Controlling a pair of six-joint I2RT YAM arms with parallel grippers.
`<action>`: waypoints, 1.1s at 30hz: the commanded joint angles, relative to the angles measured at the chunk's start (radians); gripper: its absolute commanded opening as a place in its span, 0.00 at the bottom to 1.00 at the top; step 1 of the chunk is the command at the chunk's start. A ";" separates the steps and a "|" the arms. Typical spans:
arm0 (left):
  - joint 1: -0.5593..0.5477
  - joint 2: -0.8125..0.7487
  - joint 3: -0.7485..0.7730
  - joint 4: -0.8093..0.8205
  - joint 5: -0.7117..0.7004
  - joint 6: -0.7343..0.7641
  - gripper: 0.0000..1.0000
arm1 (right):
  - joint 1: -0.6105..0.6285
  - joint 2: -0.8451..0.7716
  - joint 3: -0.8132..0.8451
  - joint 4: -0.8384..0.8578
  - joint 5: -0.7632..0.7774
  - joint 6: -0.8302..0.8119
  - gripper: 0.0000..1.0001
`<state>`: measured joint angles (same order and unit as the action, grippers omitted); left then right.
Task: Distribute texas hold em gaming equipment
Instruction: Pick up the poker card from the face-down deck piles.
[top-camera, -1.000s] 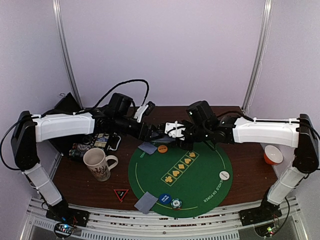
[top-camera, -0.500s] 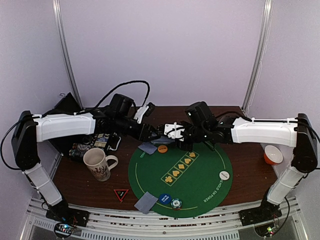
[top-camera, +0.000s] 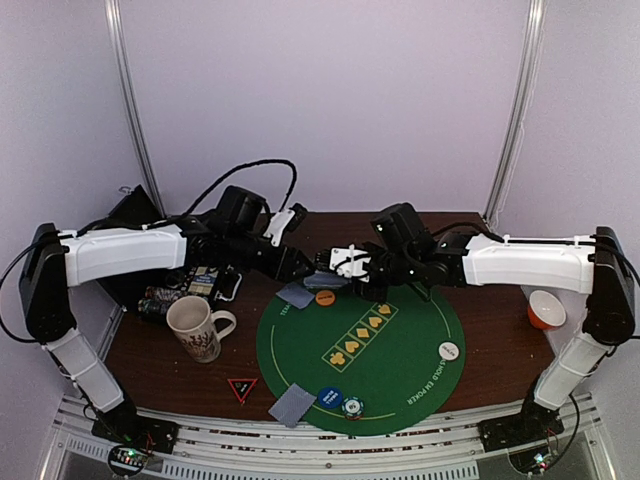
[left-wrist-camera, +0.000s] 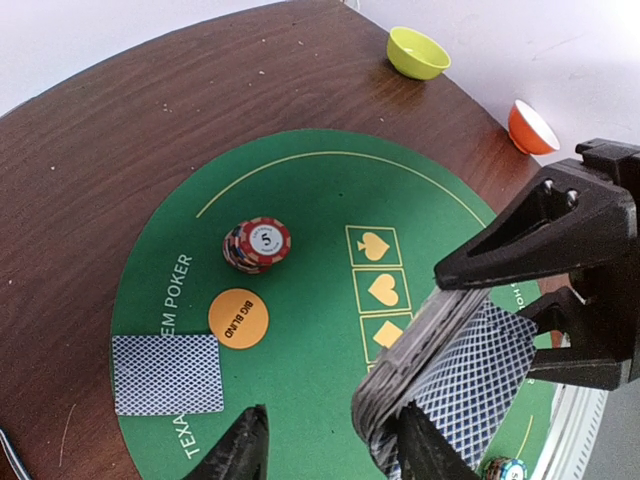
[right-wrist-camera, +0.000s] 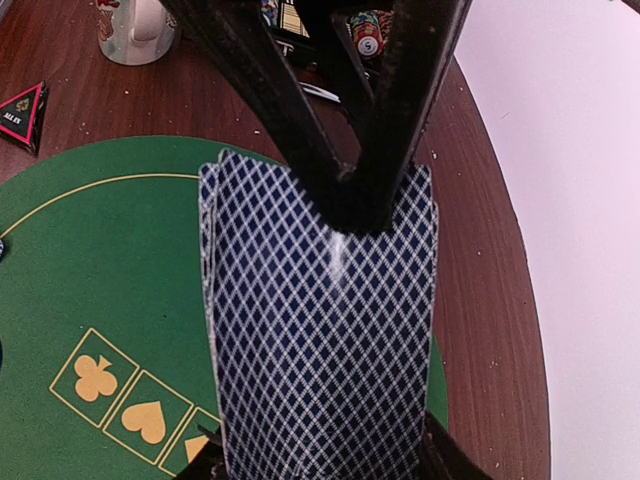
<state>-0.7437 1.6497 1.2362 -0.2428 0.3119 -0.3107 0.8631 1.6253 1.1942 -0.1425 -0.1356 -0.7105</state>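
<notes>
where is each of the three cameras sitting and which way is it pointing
Top external: fixed above and behind, looking down on the green mat; left arm and right arm both show.
Left wrist: on the left arm, looking down past its own fingers at the mat and the right gripper.
Right wrist: on the right arm, facing the left gripper across the deck between its own fingers.
Shared: both wrist views show the deck.

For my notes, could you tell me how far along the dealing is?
Done: far cards, orange button, red chips; near cards, blue button, teal chips. In hand: right gripper holds the deck, left gripper straddling its edge. Left: white button has no cards or chips nearby.
</notes>
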 joint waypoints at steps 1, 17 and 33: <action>0.001 -0.040 0.016 0.005 -0.020 0.022 0.46 | -0.007 -0.007 0.025 0.007 0.011 -0.003 0.46; 0.000 0.008 0.051 0.031 0.039 0.025 0.46 | -0.014 0.001 0.025 0.011 0.001 -0.003 0.46; 0.003 -0.046 0.036 0.003 0.001 0.035 0.03 | -0.021 -0.001 0.020 0.011 0.009 -0.003 0.46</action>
<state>-0.7437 1.6432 1.2652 -0.2573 0.3065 -0.2855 0.8501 1.6257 1.1942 -0.1417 -0.1352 -0.7109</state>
